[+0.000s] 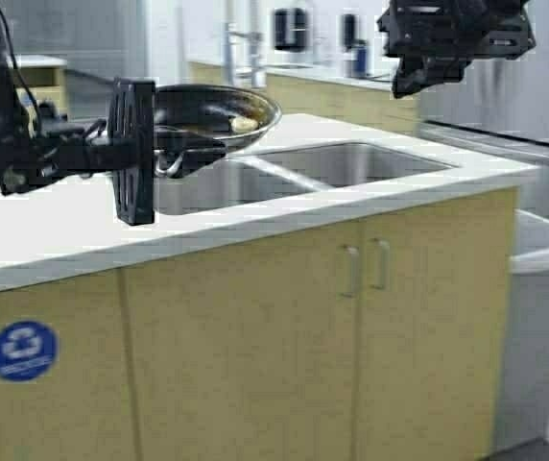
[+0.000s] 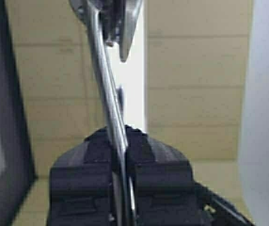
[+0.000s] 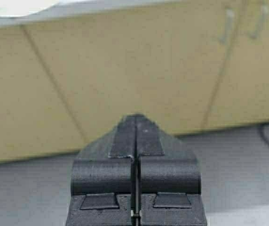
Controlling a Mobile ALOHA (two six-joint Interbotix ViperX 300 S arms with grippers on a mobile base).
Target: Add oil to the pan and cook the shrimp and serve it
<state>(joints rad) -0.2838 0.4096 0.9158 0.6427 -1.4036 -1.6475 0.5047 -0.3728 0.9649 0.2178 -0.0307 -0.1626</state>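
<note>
— Where's the pan (image 1: 212, 113)?
— My left gripper (image 2: 120, 136) is clamped on its handle, holding it above the counter (image 1: 63, 230) beside the sink (image 1: 351, 163); the shrimp (image 1: 244, 124) lies inside.
— Right gripper (image 3: 135, 120)?
— Raised, fingers pressed together, holding nothing.

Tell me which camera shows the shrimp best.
The high view: the shrimp lies pale inside the pan. The left wrist view shows only the pan's steel handle in the left pincer; the right wrist view shows neither.
</note>
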